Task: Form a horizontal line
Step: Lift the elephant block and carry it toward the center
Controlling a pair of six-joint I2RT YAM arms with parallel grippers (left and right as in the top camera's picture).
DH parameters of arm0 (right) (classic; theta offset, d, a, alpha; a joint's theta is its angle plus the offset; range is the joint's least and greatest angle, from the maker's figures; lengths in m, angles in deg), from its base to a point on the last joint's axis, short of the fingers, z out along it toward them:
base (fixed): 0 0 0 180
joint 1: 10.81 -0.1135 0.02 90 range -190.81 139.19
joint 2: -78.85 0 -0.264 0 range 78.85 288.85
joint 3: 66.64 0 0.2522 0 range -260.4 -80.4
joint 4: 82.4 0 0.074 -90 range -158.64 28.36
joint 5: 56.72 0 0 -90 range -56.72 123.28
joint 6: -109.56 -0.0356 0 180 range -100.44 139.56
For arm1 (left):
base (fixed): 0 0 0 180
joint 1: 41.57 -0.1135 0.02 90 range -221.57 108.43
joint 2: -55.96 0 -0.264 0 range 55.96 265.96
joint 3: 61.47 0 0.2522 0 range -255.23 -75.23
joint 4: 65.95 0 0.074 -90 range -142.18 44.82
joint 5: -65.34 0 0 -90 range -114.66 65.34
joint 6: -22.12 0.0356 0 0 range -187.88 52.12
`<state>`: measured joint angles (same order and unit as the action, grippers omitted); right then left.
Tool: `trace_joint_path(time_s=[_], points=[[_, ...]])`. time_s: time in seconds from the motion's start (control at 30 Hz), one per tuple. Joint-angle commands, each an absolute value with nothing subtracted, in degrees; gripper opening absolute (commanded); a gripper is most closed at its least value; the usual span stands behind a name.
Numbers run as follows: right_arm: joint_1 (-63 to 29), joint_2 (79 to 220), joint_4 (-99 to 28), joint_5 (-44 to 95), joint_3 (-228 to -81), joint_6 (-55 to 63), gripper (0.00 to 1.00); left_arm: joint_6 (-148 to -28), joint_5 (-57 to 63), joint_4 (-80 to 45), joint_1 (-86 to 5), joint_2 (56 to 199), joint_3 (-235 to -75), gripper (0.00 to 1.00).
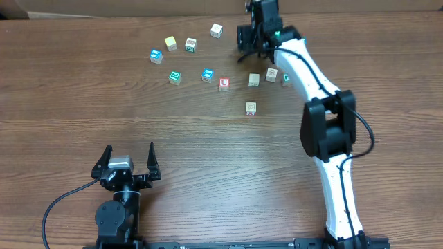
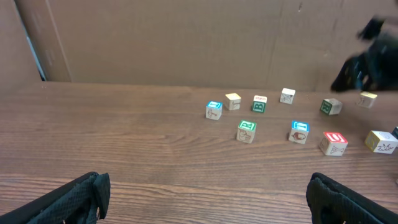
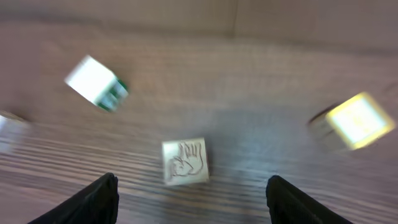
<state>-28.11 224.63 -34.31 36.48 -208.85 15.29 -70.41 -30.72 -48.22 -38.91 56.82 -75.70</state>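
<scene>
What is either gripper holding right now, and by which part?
Nothing. The left gripper stands open over bare table; the right gripper is open too, and the cube in front of it lies on the table untouched.

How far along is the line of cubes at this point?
Barely started: three small cubes by the right arm sit in a loose row, gaps between them. Nothing is in hand; the right gripper hangs open over a cube with a line drawing, the left gripper idles open. Left: pushing the cubes together, straight and touching.
</scene>
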Motion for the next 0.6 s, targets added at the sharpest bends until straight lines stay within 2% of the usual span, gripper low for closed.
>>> trace_joint_path(time_s=[0.0, 0.3, 0.43, 0.57], points=[[-27.9, 227.2, -35.8, 36.6, -208.7, 15.4, 0.73, -69.1, -30.8, -48.2, -38.4, 56.3, -75.6, 1.0], [-27.9, 229.4, -40.0, 36.6, -208.7, 15.4, 0.72, -69.1, -30.8, -48.2, -38.4, 56.3, -75.6, 0.99], [-27.9, 229.4, -42.3, 36.6, -208.7, 15.4, 0.57, -69.1, -30.8, -48.2, -38.4, 56.3, -75.6, 1.0], [-27.9, 229.4, -41.9, 36.6, -208.7, 15.4, 0.5, -69.1, -30.8, -48.2, -38.4, 56.3, -75.6, 1.0]])
